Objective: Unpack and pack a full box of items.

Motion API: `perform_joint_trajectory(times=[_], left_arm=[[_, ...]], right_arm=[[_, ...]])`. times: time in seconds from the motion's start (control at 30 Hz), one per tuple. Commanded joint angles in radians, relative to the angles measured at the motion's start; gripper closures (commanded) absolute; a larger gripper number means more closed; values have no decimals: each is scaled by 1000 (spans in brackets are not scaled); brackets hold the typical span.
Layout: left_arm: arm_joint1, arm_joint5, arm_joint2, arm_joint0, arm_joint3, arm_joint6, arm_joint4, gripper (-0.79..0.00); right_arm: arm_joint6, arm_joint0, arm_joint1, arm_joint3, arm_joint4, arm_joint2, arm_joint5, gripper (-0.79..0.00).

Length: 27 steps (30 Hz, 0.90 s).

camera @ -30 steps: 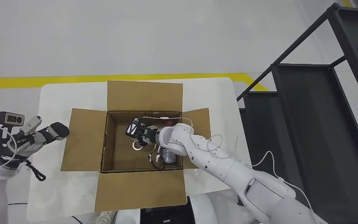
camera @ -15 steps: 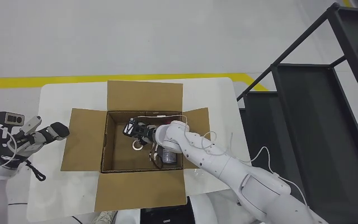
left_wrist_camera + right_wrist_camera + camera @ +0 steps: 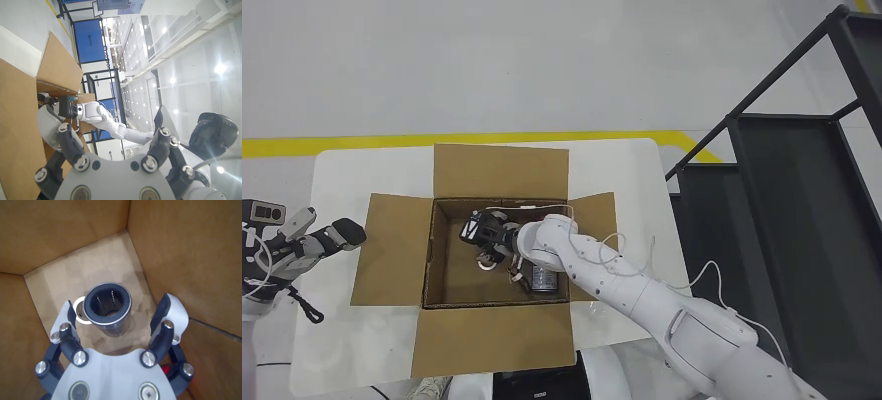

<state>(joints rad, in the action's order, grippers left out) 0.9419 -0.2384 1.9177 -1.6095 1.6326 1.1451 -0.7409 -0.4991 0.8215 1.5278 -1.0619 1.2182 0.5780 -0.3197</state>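
An open cardboard box (image 3: 397, 250) stands on the white table with its four flaps spread. My right gripper (image 3: 485, 238) is down inside it. In the right wrist view the right gripper (image 3: 117, 306) is open, its fingers on either side of an upright steel bearing sleeve (image 3: 108, 311) on the box floor, not touching it. A white ring (image 3: 79, 311) lies against the sleeve. My left gripper (image 3: 334, 238) hangs open and holds nothing, left of the box's left flap; the left gripper (image 3: 104, 121) faces the box.
A dark grey cylindrical item (image 3: 543, 281) lies in the box near my right forearm. Something red (image 3: 166, 368) shows behind the right gripper's base. The box walls (image 3: 179, 247) stand close around the gripper. A dark metal shelf rack stands right of the table.
My right gripper has shifted slightly left and lower inside the box, and it now covers part of the white ring. The left arm has kept still.
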Motion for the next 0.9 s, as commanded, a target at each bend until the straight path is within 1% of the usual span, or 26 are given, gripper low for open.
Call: perform_joint_trajectory(times=[0.0, 0.17, 0.33, 0.4, 0.67, 0.87], left_arm=[[0, 0, 0, 0, 0, 0, 0, -785], [0, 0, 0, 0, 0, 0, 0, -785], [0, 0, 0, 0, 0, 0, 0, -785], [0, 0, 0, 0, 0, 0, 0, -785], [0, 0, 0, 0, 0, 0, 0, -785], [0, 0, 0, 0, 0, 0, 0, -785]], right_arm=[[3, 15, -8, -31, 6, 14, -17, -785], [4, 64, -36, -119, 19, 56, -80, -785], [11, 115, -61, -207, 58, 97, -101, -785], [19, 136, -70, -243, 58, 112, -125, -785], [102, 254, -125, -430, 17, 224, -311, -785], [268, 370, -175, -561, 17, 361, -461, -785]])
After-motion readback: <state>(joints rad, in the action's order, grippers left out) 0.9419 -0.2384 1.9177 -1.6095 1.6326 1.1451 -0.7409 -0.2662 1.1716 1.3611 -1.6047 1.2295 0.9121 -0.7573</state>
